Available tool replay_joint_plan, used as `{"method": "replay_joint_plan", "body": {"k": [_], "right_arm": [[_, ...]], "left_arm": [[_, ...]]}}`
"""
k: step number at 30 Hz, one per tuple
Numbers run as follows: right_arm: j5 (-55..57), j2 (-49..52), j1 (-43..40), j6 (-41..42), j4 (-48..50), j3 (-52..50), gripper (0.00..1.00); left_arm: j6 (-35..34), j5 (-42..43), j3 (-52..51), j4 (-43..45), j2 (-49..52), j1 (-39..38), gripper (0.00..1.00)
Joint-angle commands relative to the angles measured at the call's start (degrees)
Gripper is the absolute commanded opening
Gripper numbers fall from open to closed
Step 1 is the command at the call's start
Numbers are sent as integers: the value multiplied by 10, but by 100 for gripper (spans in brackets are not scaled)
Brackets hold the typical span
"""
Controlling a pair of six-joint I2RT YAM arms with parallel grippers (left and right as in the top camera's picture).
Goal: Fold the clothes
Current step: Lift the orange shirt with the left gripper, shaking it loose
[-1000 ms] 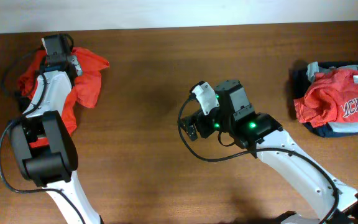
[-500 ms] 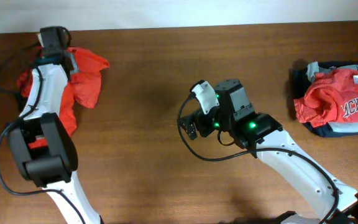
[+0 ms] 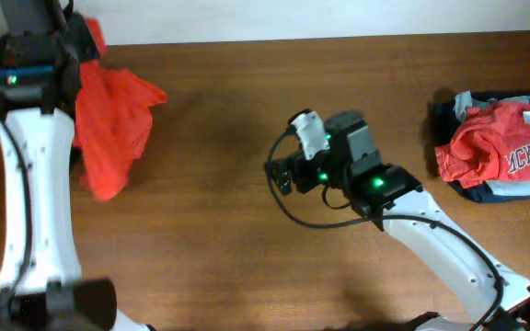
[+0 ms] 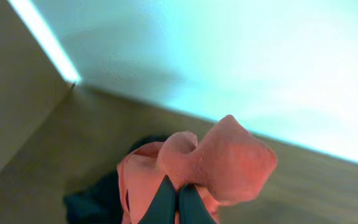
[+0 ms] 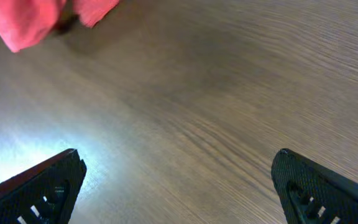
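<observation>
Left fingers [image 4: 162,202] pinching bunched orange-red T-shirt [image 4: 229,162]

The overhead view is bright and even, lit from above. The brown surface [image 3: 219,119] carries only faint, soft shadows beside the arms. The left arm [image 3: 30,184], close to the lens, looks large and smeared, with soft edges. Green lamps [image 3: 373,185] glow on the right arm [image 3: 431,230]. The left wrist view is hazy and tinted cyan, with a bright strip at upper left; the orange-red T-shirt [image 4: 222,162] and the dark left fingers [image 4: 165,202] are fairly sharp. In the right wrist view pale glare spreads over the wood at lower left, and the right fingers [image 5: 42,186] are near-black shapes.
</observation>
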Motion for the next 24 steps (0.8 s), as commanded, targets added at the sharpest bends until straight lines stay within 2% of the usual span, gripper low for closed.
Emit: {"method": "replay_joint_plan", "body": {"k": [1, 7, 15, 24], "right_arm": [[-26, 4, -33, 31, 5, 11, 99], [-112, 4, -77, 30, 3, 11, 98], [-121, 2, -76, 27, -8, 11, 95], [-120, -55, -42, 9, -25, 11, 95]], "left_arm": [[-1, 18, 10, 8, -50, -29, 1], [-1, 18, 10, 34, -98, -63, 1], [-1, 27, 10, 30, -114, -92, 1], [-1, 27, 10, 44, -136, -127, 1]]}}
